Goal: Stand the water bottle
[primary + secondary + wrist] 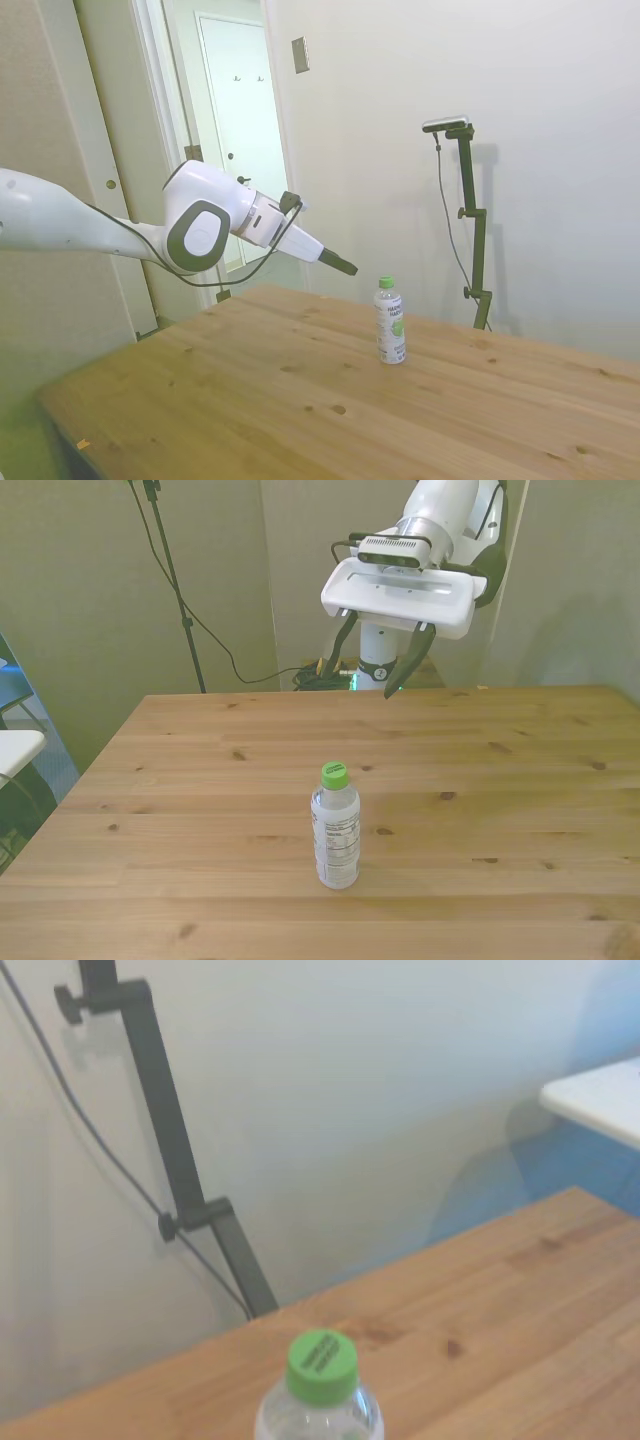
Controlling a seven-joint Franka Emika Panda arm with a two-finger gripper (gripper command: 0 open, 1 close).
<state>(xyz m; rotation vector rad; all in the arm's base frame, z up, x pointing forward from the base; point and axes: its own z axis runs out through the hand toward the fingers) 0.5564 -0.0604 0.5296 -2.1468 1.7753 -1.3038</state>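
While the gripper (383, 662) hangs in the air above the far part of the table (520, 770), its two dark fingers (409, 666) are spread apart with nothing between them, tips pointing down and toward the near side. In the side view it sits up and to the left of the bottle's cap, clear of it and touching nothing.

The water bottle (335, 828) stands upright on its base near the middle of the wooden table, green cap (334, 774) on top, white label wrapped around its body. From the gripper it lies forward and lower, well apart; in the wrist view only the cap and shoulders (320, 1400) show.

Judging by its look, the bottle is small, clear thin plastic, so probably light and easy to tip, with walls that may give under a hard squeeze. The smooth label could slip. The best hold would likely be across the body around the label, or just under the cap where the neck is stiffer.

As it already stands, the task looks not yet done
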